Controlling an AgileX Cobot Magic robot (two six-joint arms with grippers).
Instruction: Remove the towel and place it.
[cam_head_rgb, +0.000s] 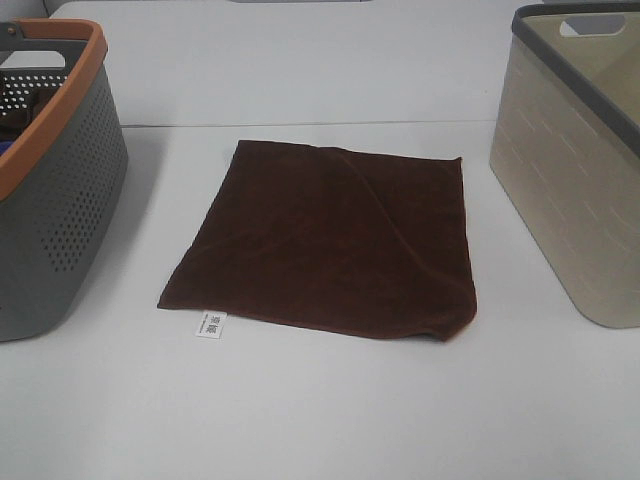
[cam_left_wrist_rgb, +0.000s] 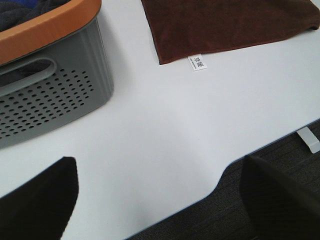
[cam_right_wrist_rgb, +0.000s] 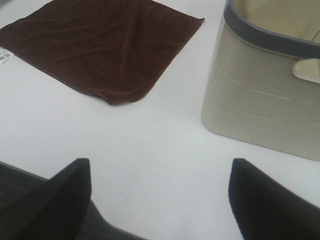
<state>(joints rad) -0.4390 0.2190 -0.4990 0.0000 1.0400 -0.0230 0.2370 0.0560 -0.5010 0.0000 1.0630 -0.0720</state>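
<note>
The dark brown towel (cam_head_rgb: 325, 240) lies flat in the middle of the white table, its small white tag (cam_head_rgb: 211, 324) at the near left corner. The left wrist view catches that corner of the towel (cam_left_wrist_rgb: 225, 22) and the tag (cam_left_wrist_rgb: 197, 62). In the right wrist view the towel (cam_right_wrist_rgb: 100, 47) spreads beside the beige basket. My left gripper (cam_left_wrist_rgb: 157, 200) is open over the table's front edge, well short of the towel. My right gripper (cam_right_wrist_rgb: 160, 200) is open too, near the front edge, with nothing between its fingers. Neither gripper shows in the exterior high view.
A grey perforated basket with an orange rim (cam_head_rgb: 60, 180) stands at the left, with dark cloth inside (cam_left_wrist_rgb: 20, 12). A beige basket with a grey rim (cam_head_rgb: 575, 160) stands at the right. The table's front edge (cam_left_wrist_rgb: 210, 187) curves inward by the left gripper.
</note>
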